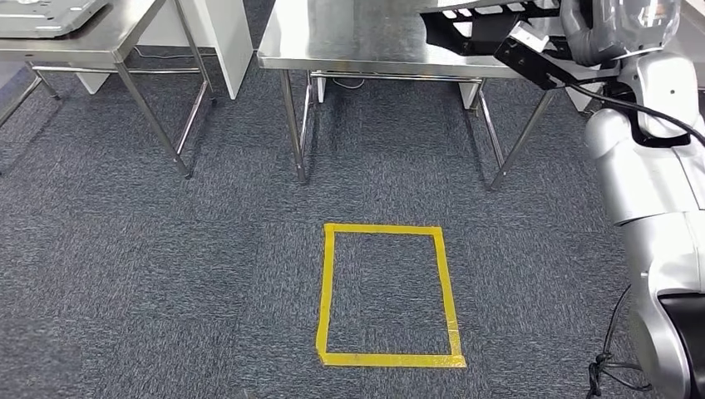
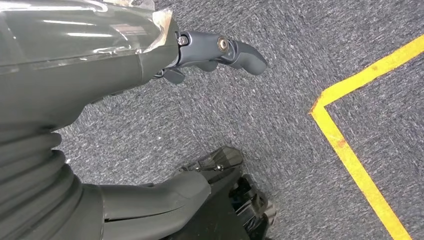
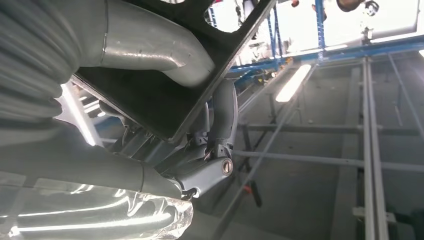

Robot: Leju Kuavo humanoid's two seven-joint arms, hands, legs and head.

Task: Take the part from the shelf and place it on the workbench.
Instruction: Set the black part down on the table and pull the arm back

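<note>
We record the steel workbench (image 1: 366,37) as the largest item in the scene, standing across the carpet ahead of the robot, with a yellow tape rectangle (image 1: 387,295) marked on the floor between robot and bench. A second steel table (image 1: 79,41) stands to the left and carries a flat grey metal plate (image 1: 46,12). The right arm is raised at the right of the head view, and the right hand (image 3: 200,125) holds the part (image 1: 478,29), a flat black panel with cut-outs; in the right wrist view the thumb lies along one face of the panel and the darker fingers (image 3: 222,112) wrap its edge from the other face, so the panel is pinched between them. From the head view the part is held up in the air, short of the bench. The left hand (image 2: 220,52) hangs over the carpet near a corner of the tape, its fingers curled loosely with nothing between them. We judge the pick-up complete and the carry still under way; setting the part down flat on the bench and letting it go remain outstanding.
</note>
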